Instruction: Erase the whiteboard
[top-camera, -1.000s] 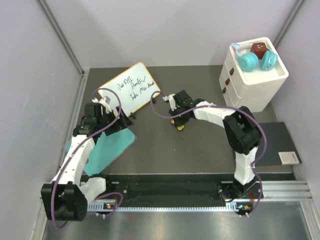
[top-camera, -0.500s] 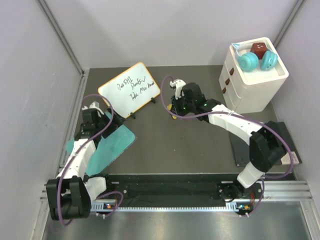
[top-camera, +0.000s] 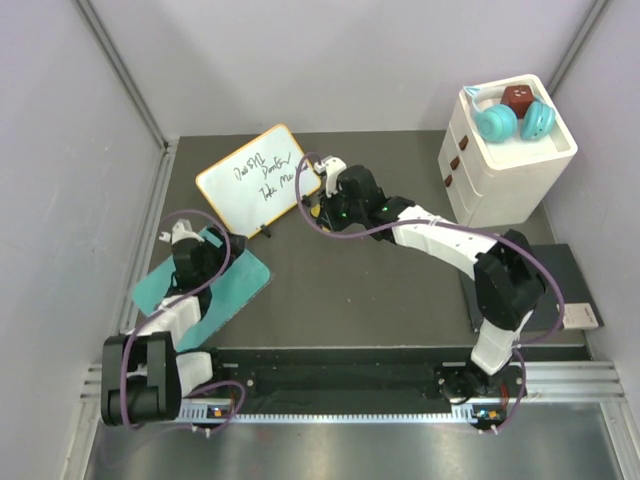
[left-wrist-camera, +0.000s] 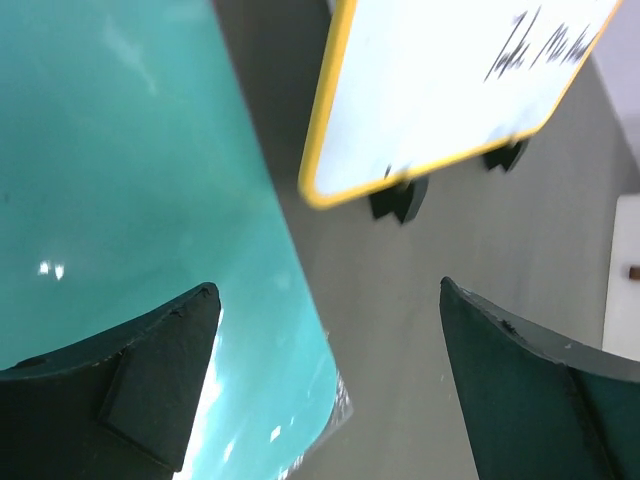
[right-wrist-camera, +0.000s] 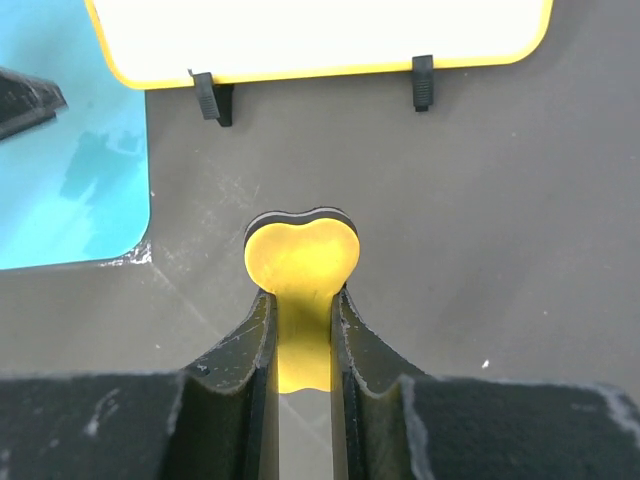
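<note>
The whiteboard (top-camera: 258, 180) stands tilted on small black feet at the back left, with a yellow-orange rim and black handwriting on it. My right gripper (top-camera: 318, 205) is just in front of its right lower corner, apart from it. In the right wrist view the right gripper (right-wrist-camera: 301, 292) is shut on a yellow heart-shaped eraser (right-wrist-camera: 300, 250), and the board's lower edge (right-wrist-camera: 320, 30) and feet (right-wrist-camera: 423, 82) lie ahead. My left gripper (top-camera: 188, 248) is open and empty over the teal mat (top-camera: 215, 290). In the left wrist view it (left-wrist-camera: 328, 288) faces the board (left-wrist-camera: 440, 90).
A white drawer unit (top-camera: 500, 180) stands at the back right with teal headphones (top-camera: 515, 122) and a brown cube on top. A dark grey notebook (top-camera: 545, 290) lies at the right. Walls close in left, back and right. The teal mat also shows in the wrist views (left-wrist-camera: 130, 170) (right-wrist-camera: 70, 170).
My right arm has swung left with the eraser, up to the whiteboard's lower right corner. My left arm has come down lower over the teal mat.
</note>
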